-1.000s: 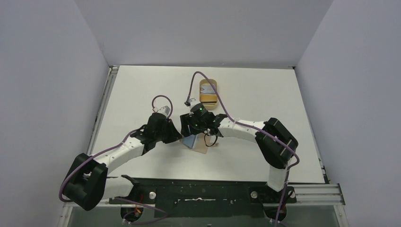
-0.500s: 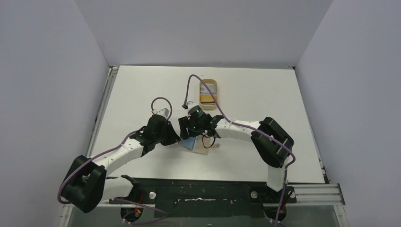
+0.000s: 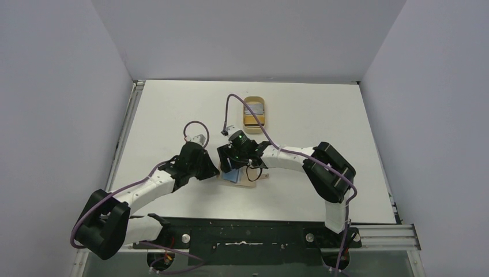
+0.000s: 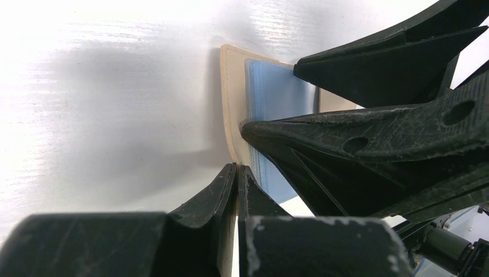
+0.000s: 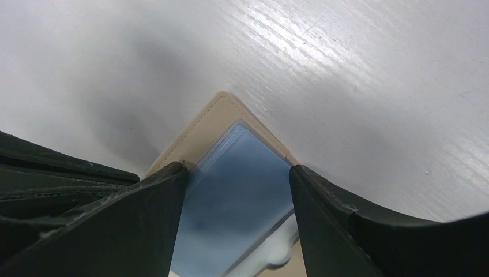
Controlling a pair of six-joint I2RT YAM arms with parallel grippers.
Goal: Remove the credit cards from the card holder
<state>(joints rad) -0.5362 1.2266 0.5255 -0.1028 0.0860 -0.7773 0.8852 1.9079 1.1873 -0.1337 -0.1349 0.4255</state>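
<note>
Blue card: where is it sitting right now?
Near the centre of the top view, the blue card lies on the card holder, between the fingers of the right gripper, with the left gripper at the holder's left edge.

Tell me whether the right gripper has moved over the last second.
Yes. The right gripper has shifted left and down in the top view, away from the tan dish.
</note>
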